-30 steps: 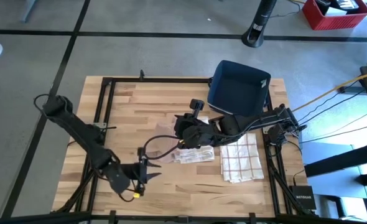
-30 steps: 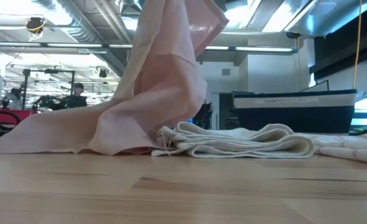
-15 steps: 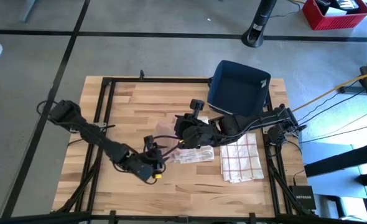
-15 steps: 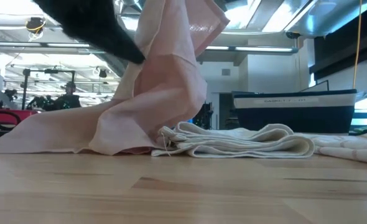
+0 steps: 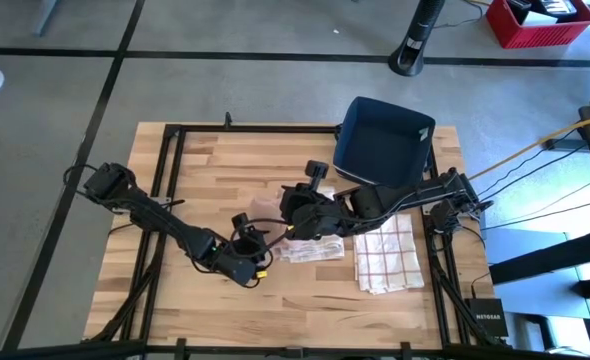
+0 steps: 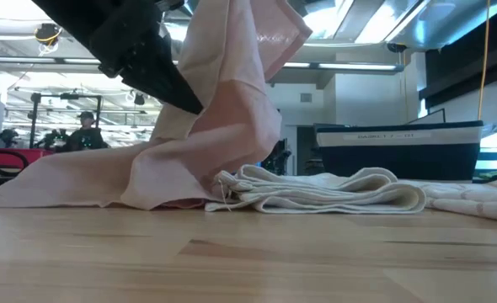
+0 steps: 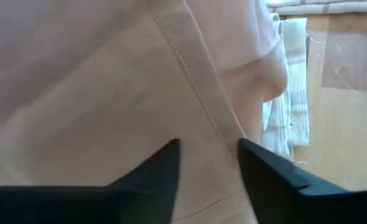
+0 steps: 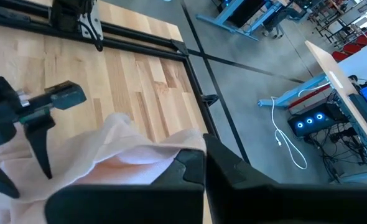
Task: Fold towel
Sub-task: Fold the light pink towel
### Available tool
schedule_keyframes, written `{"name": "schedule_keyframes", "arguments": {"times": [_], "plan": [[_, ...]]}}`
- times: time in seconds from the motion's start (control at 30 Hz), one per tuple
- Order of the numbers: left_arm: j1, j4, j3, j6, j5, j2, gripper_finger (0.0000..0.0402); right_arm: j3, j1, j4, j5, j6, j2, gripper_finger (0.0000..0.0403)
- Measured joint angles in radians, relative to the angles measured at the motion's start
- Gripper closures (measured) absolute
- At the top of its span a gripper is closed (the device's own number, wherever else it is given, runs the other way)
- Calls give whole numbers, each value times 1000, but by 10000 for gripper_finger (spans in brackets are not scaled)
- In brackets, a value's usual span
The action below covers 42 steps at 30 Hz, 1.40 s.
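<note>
Left gripper (image 7: 208,163) spread, fingers straddling the pink towel (image 6: 223,126) hem; right gripper (image 8: 203,163) pinches its raised corner directly above.

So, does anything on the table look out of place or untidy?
Yes. The pink towel hangs bunched from the shut right gripper, its lower part crumpled on the table against a loosely folded white towel. The left gripper is open beside it.

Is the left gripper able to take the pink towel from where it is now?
Probably yes. The left gripper is open right at the pink towel, a hemmed edge lying between its fingers. The right gripper, shut on the pink towel, holds it up, and nothing stands between.
</note>
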Motion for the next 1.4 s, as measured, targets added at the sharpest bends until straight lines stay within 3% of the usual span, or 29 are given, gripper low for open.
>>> {"name": "schedule_keyframes", "arguments": {"times": [0.2, 0.4, 0.57, 0.73, 0.9, 1.0, 1.17, 1.4], "plan": [[0, -83, 0, 51, 0, -2, 385, 0, 0, 0, 4, 18, 0, 402], [-19, -318, 4, -41, 13, -70, 399, 0, 0, -19, 4, 37, 0, 402], [-68, -248, -2, -188, 122, -134, 377, 0, 0, -20, 4, 56, 0, 402], [-101, 6, -47, -121, 135, -96, 324, 0, 0, -17, 4, 97, 0, 402], [-82, 130, -49, -11, 117, -6, 250, 0, -9, -16, -4, 104, 0, 402], [-63, 179, -49, 32, 40, 47, 225, 0, -18, -17, -5, 101, 0, 402], [-60, 136, -43, 38, -214, 91, 228, 0, -26, -21, -3, 94, 0, 396], [-18, 93, -42, 67, -270, 105, 247, 0, -27, -22, -5, 93, 0, 393]]}}
